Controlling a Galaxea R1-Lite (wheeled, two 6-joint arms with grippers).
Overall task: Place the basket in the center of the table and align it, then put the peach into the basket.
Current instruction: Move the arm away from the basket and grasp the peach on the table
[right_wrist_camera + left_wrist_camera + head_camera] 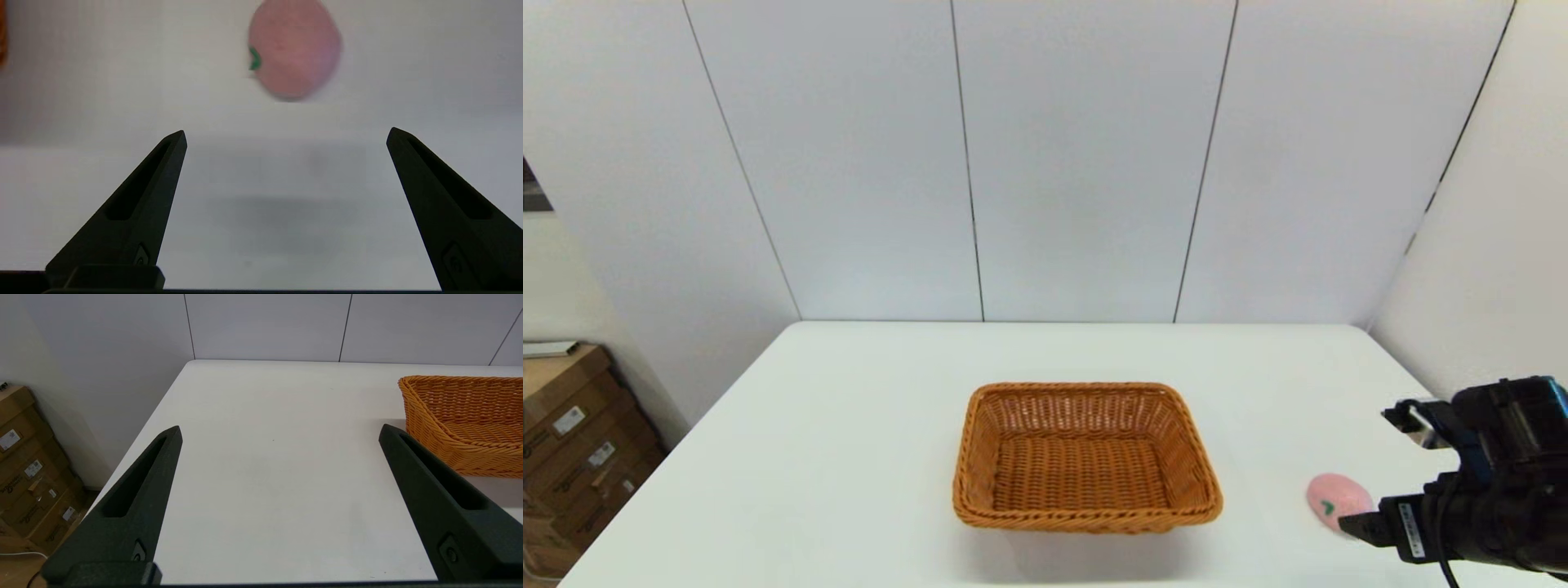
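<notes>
Right gripper (286, 134): one, fingers spread wide, nothing between them. Hangs over the table's right edge toward the near corner, aimed at the peach, which lies just beyond the fingertips and apart from them.

Peach (1338, 498): one, pink with a green leaf mark. Lies on the table (849, 425) near the right edge, well apart from the basket.

Basket (1086, 457): one, orange-brown wicker, nothing inside. Stands about midway between the left and right edges, nearer the front edge than the back, its sides roughly parallel to the table edges.

Left gripper (280, 430): one, fingers spread, holding nothing. Hangs over the table's left part, with the basket off to one side.

Step in hand, judged: the basket looks placed and squared; the peach pick-up is under way.

Next move calls for: bringing the right gripper forward and down until the fingers straddle the peach, then pinching gently, since the rounded toy may roll or slip.
</notes>
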